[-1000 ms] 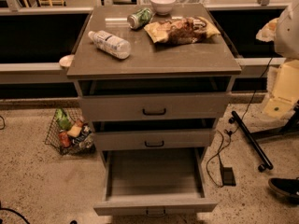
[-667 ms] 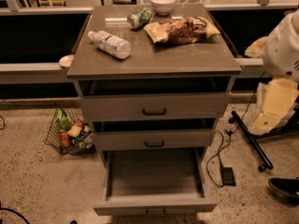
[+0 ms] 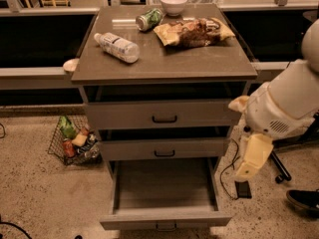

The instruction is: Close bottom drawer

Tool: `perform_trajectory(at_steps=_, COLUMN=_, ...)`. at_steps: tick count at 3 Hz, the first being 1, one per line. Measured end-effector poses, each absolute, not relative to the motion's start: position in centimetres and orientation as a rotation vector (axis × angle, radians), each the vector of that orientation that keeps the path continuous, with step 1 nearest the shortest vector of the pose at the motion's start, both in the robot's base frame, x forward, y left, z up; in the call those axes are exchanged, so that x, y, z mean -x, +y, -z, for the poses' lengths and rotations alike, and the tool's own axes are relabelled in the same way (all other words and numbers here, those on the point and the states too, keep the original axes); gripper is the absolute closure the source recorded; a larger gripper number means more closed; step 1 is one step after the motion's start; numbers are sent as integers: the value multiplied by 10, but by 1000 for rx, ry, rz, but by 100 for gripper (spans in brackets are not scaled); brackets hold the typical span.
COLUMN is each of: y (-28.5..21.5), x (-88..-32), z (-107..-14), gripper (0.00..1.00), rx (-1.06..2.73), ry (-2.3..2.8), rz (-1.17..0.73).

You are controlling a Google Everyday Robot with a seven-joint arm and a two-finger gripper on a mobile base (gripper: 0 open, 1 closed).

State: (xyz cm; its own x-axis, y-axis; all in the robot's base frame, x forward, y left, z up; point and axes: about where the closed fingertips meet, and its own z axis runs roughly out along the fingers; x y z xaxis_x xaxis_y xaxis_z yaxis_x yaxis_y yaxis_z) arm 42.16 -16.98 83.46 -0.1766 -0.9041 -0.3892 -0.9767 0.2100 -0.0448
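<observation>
The bottom drawer [image 3: 164, 187] is the lowest of three in the grey-brown cabinet [image 3: 164, 66]. It is pulled far out, showing a shallow empty tray. Its low front panel [image 3: 165, 218] is near the bottom edge, with a small dark handle [image 3: 166, 227] at its centre. My white arm [image 3: 284, 103] comes in from the right. The cream gripper [image 3: 250, 161] hangs downward just right of the cabinet, level with the middle drawer, beside and above the open drawer's right side, not touching it.
The top drawer [image 3: 164, 114] and the middle drawer [image 3: 164, 148] stand slightly ajar. A bottle [image 3: 117, 47], a can [image 3: 149, 19], a bowl [image 3: 173, 3] and a snack bag [image 3: 192, 32] lie on top. A wire basket [image 3: 75, 141] sits on the floor at the left. Cables and a dark block [image 3: 243, 188] lie at the right, with a shoe [image 3: 304, 201] beyond.
My arm has swung down and left from the right edge, bringing the gripper close to the cabinet's right side. The bottom drawer is as far out as before.
</observation>
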Motion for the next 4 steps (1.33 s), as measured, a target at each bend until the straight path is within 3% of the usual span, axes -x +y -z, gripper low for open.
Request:
perform_trajectory(at_steps=1, y=-134, x=-406, z=-779, gripper=0, rx=1734, ry=2151, rz=-485)
perform_trajectory(at_steps=3, y=-129, x=-410, z=-747, gripper=0, rx=1731, ry=2156, rz=-486)
perform_trajectory(at_steps=4, y=-113, x=-409, z=-676, gripper=0, rx=1717, ry=2113, rz=-574)
